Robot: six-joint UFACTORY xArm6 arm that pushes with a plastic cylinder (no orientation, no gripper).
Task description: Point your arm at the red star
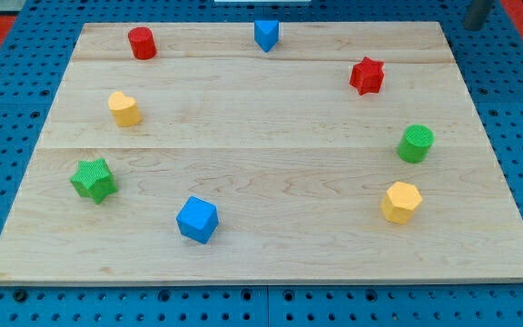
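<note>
Item one: red star (pixel 367 75), lying on the bench (pixel 261 182) toward the view's upper right. My tip could not be made out; only a grey stub of the rod (pixel 477 13) showed at the view's top right corner, beyond the bench edge, well apart from the star. End effector state: cannot tell. Nearest neighbours I logged: green cylinder (pixel 416 143) below the star, yellow hexagonal block (pixel 401 202) lower still, blue block (pixel 266 34) to its left at the top edge.

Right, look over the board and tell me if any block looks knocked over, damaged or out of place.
Nothing stands out. All eight blocks sit apart on the wooden board in a loose ring, none stacked or off the edge. The red star is intact at the view's upper right; my tip is beyond the board's top right corner.
</note>
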